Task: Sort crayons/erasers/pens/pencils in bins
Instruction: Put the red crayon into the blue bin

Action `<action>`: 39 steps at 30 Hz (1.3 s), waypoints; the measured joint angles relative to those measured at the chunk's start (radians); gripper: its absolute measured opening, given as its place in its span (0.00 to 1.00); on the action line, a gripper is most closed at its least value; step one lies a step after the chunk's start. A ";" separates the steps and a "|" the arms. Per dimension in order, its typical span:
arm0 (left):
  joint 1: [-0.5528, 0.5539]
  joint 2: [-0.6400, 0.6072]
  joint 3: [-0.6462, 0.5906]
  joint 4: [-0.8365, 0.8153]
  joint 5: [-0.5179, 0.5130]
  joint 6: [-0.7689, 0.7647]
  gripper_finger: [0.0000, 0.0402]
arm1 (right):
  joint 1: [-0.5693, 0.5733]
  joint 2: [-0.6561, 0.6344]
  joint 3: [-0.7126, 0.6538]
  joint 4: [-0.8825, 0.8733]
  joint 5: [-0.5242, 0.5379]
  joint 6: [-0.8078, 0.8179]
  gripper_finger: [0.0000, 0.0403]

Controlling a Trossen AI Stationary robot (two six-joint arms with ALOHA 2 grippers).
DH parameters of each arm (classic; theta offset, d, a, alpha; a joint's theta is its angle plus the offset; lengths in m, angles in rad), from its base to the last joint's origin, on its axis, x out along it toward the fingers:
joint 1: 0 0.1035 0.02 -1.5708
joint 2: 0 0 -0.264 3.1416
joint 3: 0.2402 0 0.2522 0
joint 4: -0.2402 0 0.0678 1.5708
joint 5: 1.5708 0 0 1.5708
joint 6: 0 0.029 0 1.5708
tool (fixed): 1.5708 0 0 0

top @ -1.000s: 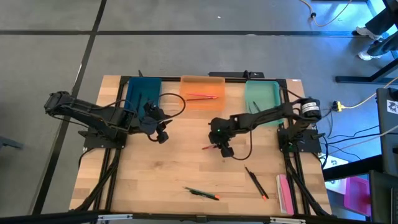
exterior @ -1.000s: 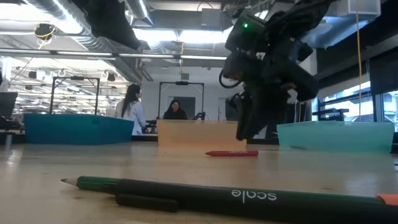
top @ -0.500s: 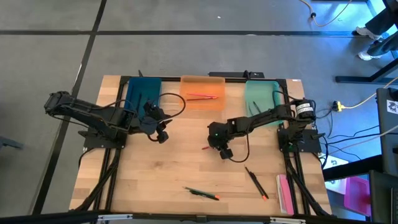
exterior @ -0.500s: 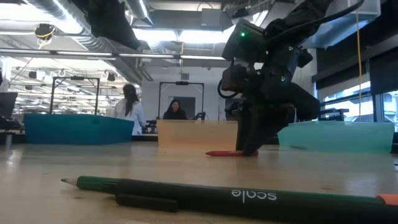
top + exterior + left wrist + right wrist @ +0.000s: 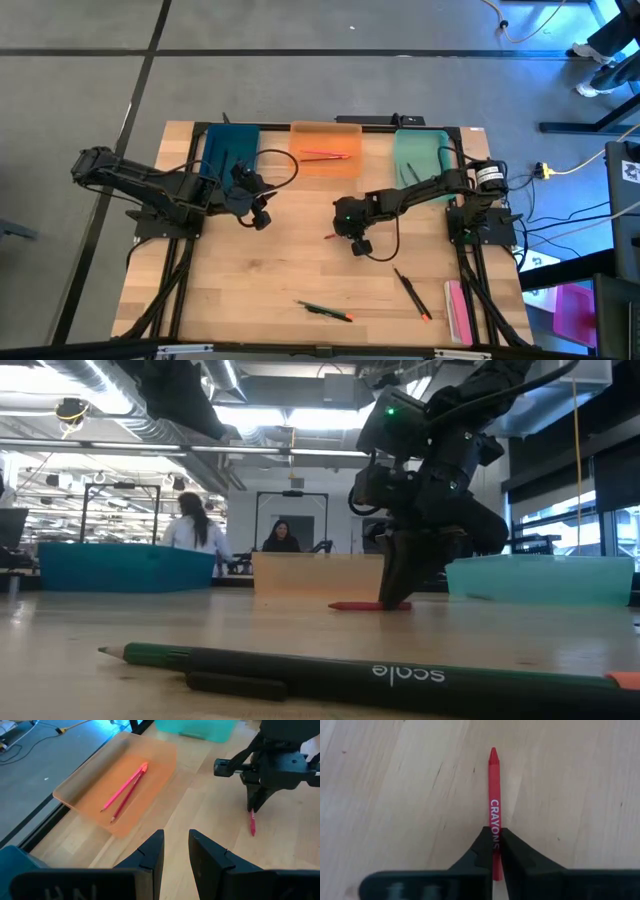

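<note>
A red crayon [image 5: 332, 237] lies flat on the wooden table near its middle. It also shows in the right wrist view [image 5: 493, 795] and the low view [image 5: 360, 605]. My right gripper [image 5: 347, 236] stands over it, shut on it. My left gripper [image 5: 262, 221] hangs in front of the teal-blue bin [image 5: 229, 150]; its fingers are a little apart and empty in the left wrist view [image 5: 176, 855]. The orange bin [image 5: 325, 148] holds two red sticks [image 5: 125, 792]. The mint green bin [image 5: 421, 160] holds a dark stick [image 5: 408, 172]. My right gripper pinches the crayon's two long sides between its two fingers at the printed label [image 5: 494, 837], toward the blunt end. The fingers [image 5: 396, 575] come from above, pointing down. The crayon lies flat on the table, its pointed tip [image 5: 493, 753] away from the fingers.
A green pencil [image 5: 322, 310] and a dark pen with an orange tip [image 5: 411, 293] lie near the table's front edge. A pink block [image 5: 457, 308] lies at the front right. The three bins stand in a row along the far edge. People move in the room beyond.
My right gripper has come down and a little toward the table's left, from above the red crayon to the table top, where its fingers now stand on the crayon. The crayon still lies on the table.
</note>
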 joint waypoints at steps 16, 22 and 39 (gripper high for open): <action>0.000 0.000 0.000 0.001 0.000 -0.002 0.20 | -0.003 -0.160 -0.007 -0.035 0.010 0.171 0.07; 0.000 0.000 0.000 0.004 0.000 -0.002 0.20 | -0.012 -0.308 -0.007 -0.130 0.087 0.269 0.08; 0.000 0.000 0.000 0.070 0.001 0.001 0.20 | -0.223 -0.720 -0.005 -0.623 0.358 0.594 0.08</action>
